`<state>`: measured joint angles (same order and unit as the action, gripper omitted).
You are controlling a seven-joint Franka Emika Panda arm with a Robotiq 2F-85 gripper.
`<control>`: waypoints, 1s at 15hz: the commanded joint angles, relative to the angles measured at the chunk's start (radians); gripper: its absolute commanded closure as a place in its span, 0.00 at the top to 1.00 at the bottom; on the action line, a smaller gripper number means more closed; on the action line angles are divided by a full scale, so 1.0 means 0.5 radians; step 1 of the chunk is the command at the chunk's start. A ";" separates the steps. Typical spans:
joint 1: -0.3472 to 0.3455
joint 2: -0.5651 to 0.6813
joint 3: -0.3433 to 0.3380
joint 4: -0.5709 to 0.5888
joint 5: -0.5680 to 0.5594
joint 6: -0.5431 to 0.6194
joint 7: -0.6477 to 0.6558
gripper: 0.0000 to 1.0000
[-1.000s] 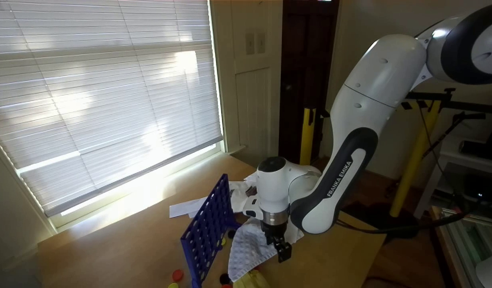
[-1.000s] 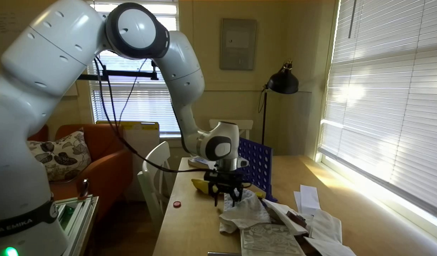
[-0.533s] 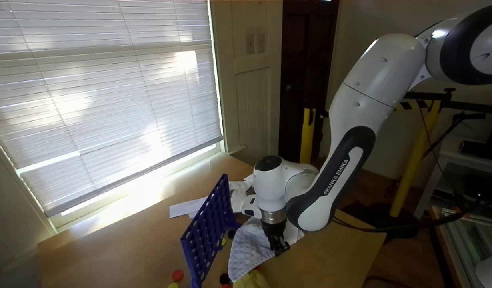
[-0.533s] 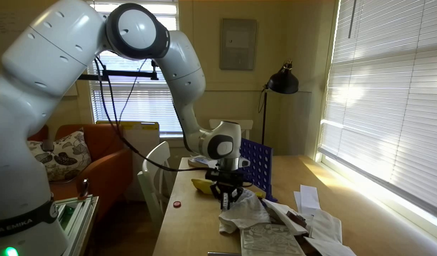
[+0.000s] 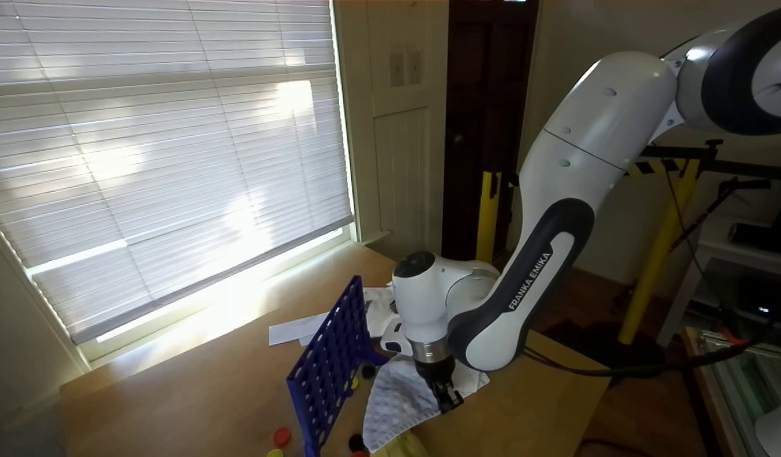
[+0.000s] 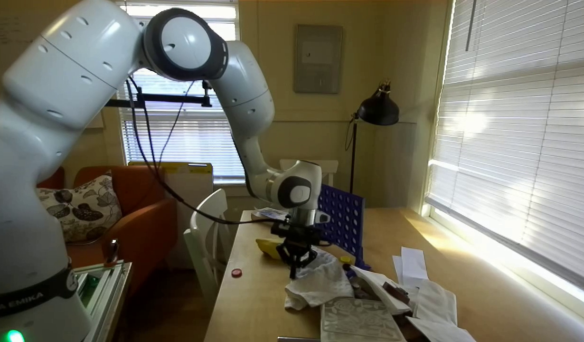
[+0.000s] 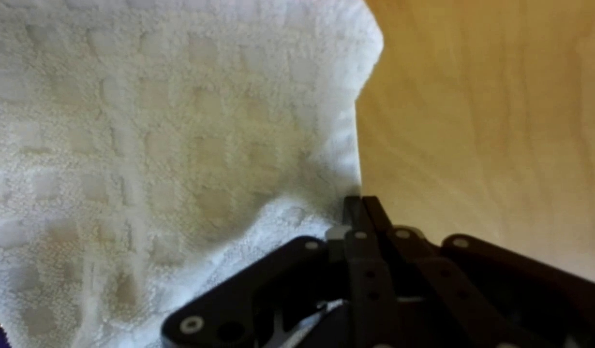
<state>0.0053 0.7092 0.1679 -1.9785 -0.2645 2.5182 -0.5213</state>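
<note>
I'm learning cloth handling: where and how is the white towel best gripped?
I'd pinch the white towel by the thin edge bordering the wooden tabletop, coming from above with jaws straddling it; its broad, patterned face likely offers less to clamp. The gripper is closed at that edge.

Arm (image 6: 185, 45) arched; jaws downward; together

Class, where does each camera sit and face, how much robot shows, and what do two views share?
Wrist view: mounted beside the tool, facing down at cloth and table; only the tool shows.
Exterior view: raised, facing down across the table to blind and door; shows tool and partial arm.
Exterior view: above table height, facing along it to the lamp; shows tool and most of the arm.
Both exterior views share rack, cloth and blind.
</note>
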 commanded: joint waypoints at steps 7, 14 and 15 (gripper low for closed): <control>-0.308 -0.127 0.678 -0.232 0.531 0.045 -0.793 0.01; -0.245 -0.139 0.578 -0.198 0.873 -0.105 -0.821 0.41; -0.206 -0.161 0.514 -0.213 0.842 -0.076 -0.769 0.47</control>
<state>-0.1509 0.6708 0.4994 -2.0596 0.1365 2.4541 -0.9602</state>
